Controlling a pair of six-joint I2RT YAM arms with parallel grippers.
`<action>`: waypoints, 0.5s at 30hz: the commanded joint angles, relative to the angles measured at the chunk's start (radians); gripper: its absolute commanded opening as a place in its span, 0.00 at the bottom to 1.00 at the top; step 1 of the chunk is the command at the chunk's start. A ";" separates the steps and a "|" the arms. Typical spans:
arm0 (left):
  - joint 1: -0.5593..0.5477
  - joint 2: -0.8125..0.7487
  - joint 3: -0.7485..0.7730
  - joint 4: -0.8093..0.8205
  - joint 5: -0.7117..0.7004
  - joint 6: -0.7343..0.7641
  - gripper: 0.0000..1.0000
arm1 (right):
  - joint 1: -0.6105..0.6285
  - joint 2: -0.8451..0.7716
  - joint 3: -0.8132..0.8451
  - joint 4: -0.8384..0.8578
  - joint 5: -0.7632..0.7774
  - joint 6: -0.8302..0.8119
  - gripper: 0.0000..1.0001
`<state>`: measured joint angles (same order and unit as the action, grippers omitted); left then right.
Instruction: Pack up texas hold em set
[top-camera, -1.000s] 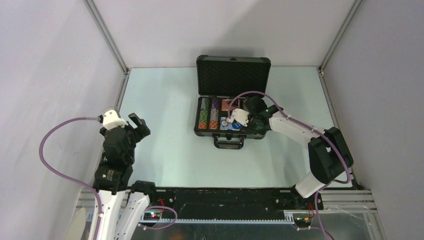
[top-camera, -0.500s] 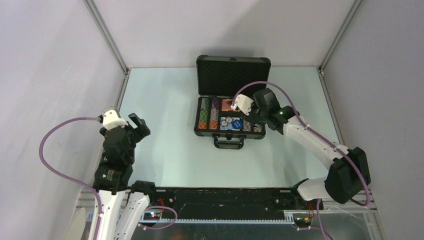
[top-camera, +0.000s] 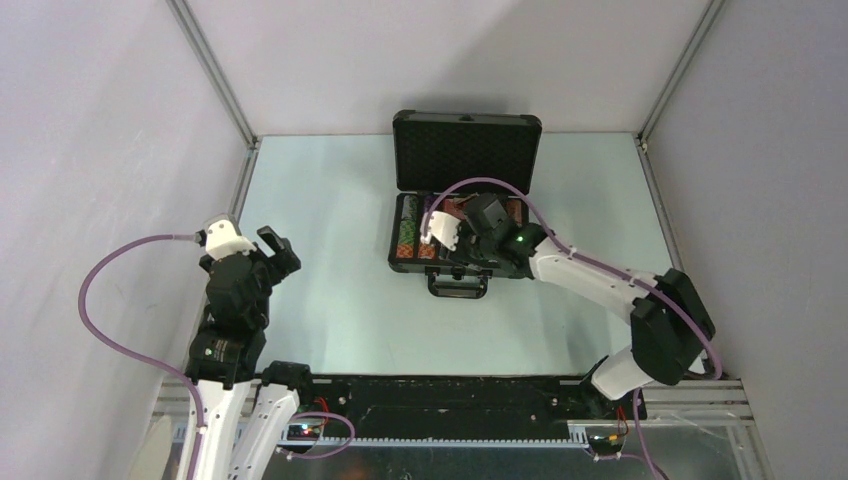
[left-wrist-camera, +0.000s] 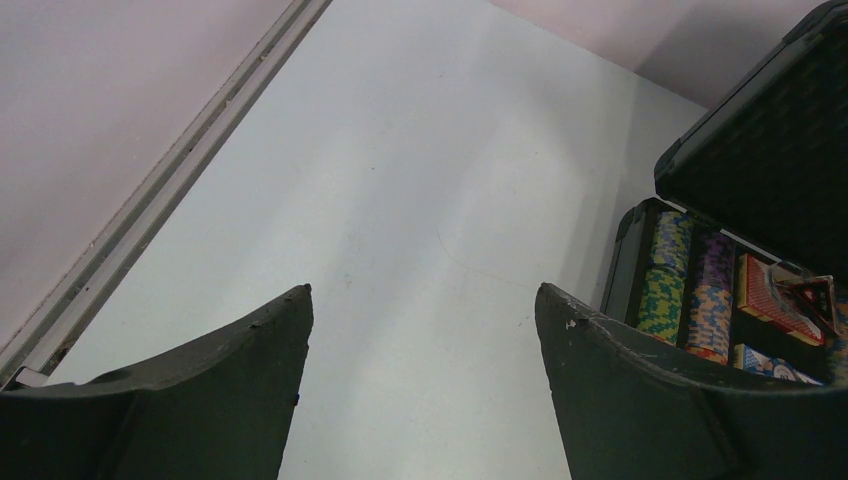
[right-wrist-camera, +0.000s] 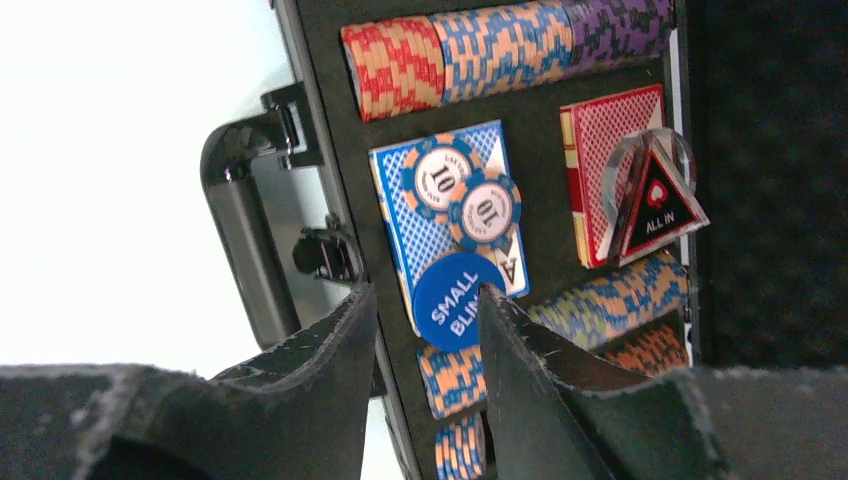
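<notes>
From above, the right arm (top-camera: 580, 272) covers the middle of the open briefcase (top-camera: 465, 150), so only the leftmost chip rows (top-camera: 405, 240) and part of a row at the right show, too small to read. In the right wrist view, the fingers (right-wrist-camera: 300, 400) of the right gripper (right-wrist-camera: 425, 298) hide the lower end of the handle (right-wrist-camera: 238, 240), the last letters on the blue button (right-wrist-camera: 450, 295) and the lower chip rows. The left wrist view cuts the briefcase off at its right edge and the left gripper (left-wrist-camera: 422, 292) at the bottom.
</notes>
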<state>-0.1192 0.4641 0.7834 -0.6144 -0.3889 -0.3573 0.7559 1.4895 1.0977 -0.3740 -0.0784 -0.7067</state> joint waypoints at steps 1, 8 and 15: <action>0.005 -0.001 -0.001 0.024 0.002 0.018 0.87 | 0.010 0.045 0.036 0.172 0.009 0.088 0.46; 0.004 -0.004 0.000 0.024 0.003 0.019 0.87 | -0.015 0.148 0.192 0.108 -0.014 0.332 0.52; 0.005 -0.002 0.000 0.024 0.003 0.019 0.87 | -0.035 0.201 0.276 0.043 0.053 0.596 0.57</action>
<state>-0.1192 0.4641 0.7834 -0.6147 -0.3885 -0.3573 0.7288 1.6577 1.2873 -0.2905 -0.0826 -0.3038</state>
